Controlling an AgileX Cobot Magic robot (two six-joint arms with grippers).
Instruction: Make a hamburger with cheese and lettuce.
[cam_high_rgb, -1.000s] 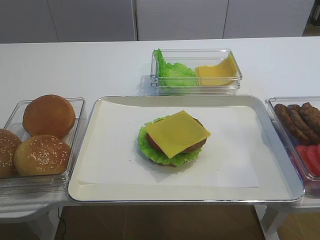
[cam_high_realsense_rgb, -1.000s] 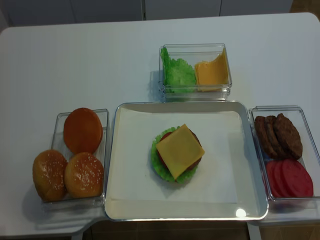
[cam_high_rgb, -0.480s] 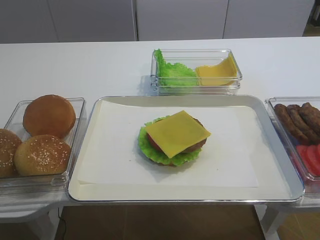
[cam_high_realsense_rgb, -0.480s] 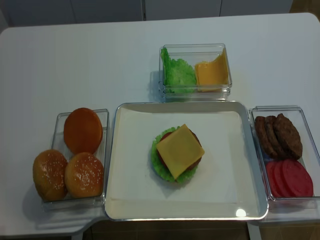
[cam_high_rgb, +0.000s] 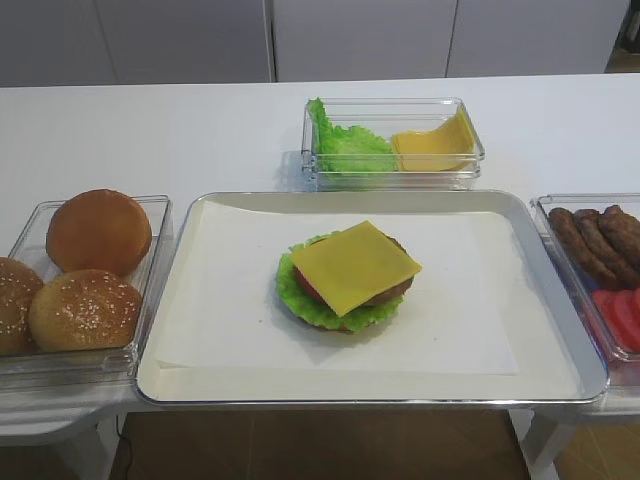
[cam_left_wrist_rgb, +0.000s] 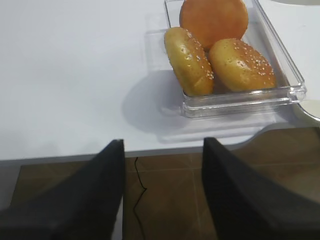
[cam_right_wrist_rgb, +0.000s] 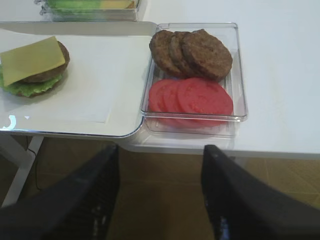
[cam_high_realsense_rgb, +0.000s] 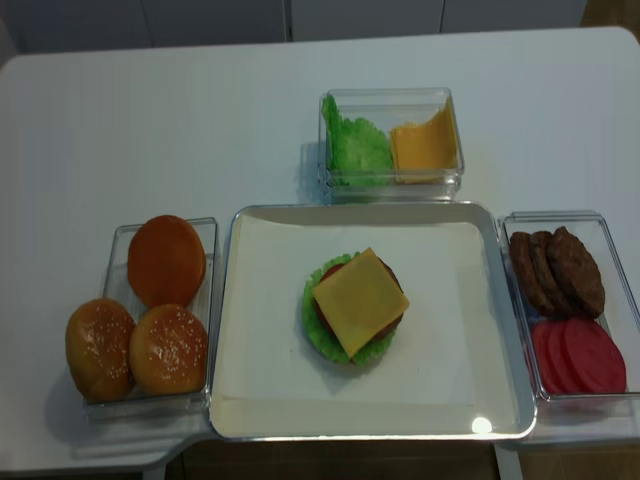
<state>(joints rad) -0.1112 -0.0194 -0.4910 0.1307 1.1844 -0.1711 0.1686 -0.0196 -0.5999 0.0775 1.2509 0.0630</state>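
The hamburger (cam_high_rgb: 342, 290) lies at the centre of the frame on the tray (cam_high_rgb: 560, 300), the cheese (cam_high_rgb: 354, 265) on top. The cheese looks thin and floppy (probably slippery); take its overhanging corner. Both tools, left tool (cam_left_wrist_rgb: 162, 192) and right tool (cam_right_wrist_rgb: 160, 192), stand apart, empty.

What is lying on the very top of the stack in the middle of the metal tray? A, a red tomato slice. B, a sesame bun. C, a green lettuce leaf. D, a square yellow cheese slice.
D: the flat square yellow cheese slice covers the round brown patty, with the ruffled green lettuce leaf lower in the stack on the paper-lined metal tray.
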